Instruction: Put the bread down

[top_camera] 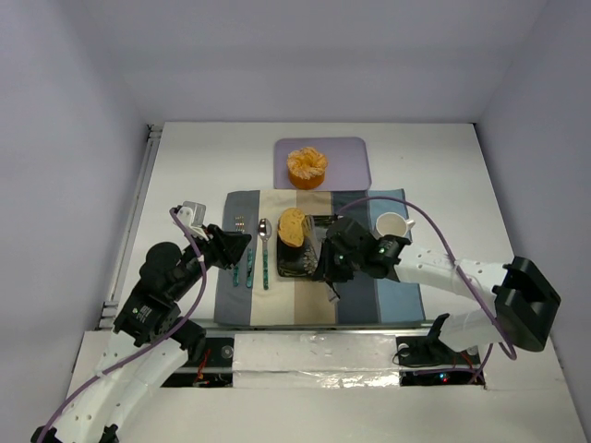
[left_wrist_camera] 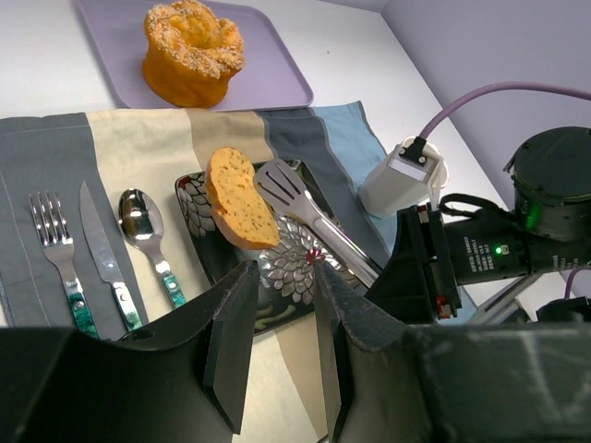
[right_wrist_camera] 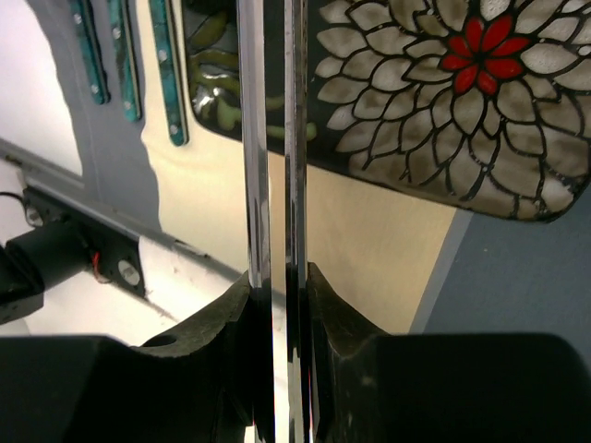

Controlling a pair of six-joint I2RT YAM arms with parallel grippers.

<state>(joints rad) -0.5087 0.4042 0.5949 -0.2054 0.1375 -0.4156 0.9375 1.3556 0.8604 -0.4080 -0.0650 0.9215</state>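
Your right pincer (right_wrist_camera: 279, 277) grasps the tongs (right_wrist_camera: 268, 138) just beside the plate (left_wrist_camera: 295, 268). The bread (left_wrist_camera: 240, 198) is held above the plate, in the tongs' head. Your left pincer (left_wrist_camera: 282, 277) hangs released, left of the plate.

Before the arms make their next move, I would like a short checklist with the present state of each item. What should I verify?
1. The golden-yellow bread slice lies on the dark flower-patterned rectangular plate: not yet, it is held above it.
2. The bread slice is free of the metal tongs, whose slotted head lies beside it: not yet, they still hold it.
3. The right gripper is shut on the tongs' handles: ok.
4. The left gripper is open and holds nothing: ok.
5. The white cup stands upright, apart from the tongs: ok.
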